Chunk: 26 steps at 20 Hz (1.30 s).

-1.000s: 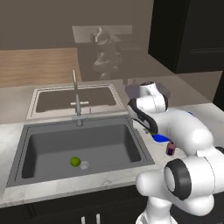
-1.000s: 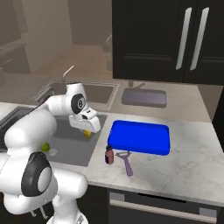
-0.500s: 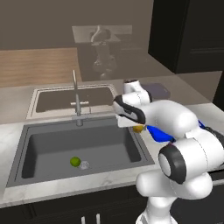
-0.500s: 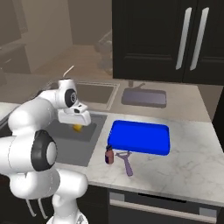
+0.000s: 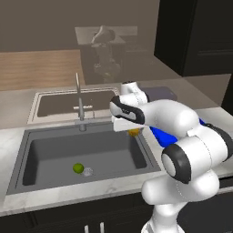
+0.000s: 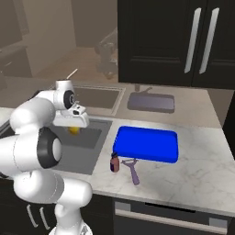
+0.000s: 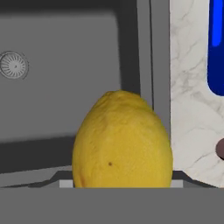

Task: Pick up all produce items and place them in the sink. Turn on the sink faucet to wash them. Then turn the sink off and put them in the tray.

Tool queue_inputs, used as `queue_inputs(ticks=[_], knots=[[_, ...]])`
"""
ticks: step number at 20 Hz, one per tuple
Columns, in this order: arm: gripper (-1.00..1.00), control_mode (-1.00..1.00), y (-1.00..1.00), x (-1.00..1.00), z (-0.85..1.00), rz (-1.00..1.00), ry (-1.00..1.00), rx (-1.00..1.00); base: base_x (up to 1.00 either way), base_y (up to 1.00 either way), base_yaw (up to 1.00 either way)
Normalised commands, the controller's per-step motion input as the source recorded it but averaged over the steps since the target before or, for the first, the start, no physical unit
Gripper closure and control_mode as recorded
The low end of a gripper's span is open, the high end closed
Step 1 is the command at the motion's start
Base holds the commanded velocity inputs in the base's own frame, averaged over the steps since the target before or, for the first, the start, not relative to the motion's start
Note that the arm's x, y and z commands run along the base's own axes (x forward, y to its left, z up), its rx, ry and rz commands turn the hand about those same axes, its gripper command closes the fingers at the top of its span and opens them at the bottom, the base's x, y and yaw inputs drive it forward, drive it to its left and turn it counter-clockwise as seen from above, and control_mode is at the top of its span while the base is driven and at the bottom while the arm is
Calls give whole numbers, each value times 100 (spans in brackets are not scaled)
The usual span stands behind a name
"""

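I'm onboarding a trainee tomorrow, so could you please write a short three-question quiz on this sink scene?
1. True or false: the lime lies in the sink near the drain.
2. What does the gripper hold? A) lemon B) peeler C) bottle
3. Fill in: the blue tray sits on the counter to the ____ of the sink, seen from the right base view.

Key: 1 true; 2 A; 3 right.

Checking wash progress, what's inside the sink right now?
A green lime lies on the sink floor beside the round drain. The lemon hangs above the basin in the tool, between its fingertips.
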Motion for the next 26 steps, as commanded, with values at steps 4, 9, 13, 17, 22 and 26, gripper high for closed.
queue_inputs(ticks=[4,9,13,17,22,26], knots=[[100,-100,27,10,0,14,0,7,0,0,0],[100,-100,15,5,-14,14,0,8,0,0,0],[100,-100,4,11,-45,8,0,6,0,0,0],[100,-100,0,12,-59,4,0,9,0,0,0],[100,-100,0,1,-56,3,0,8,0,0,0],[100,-100,14,0,-45,0,0,5,0,0,0]])
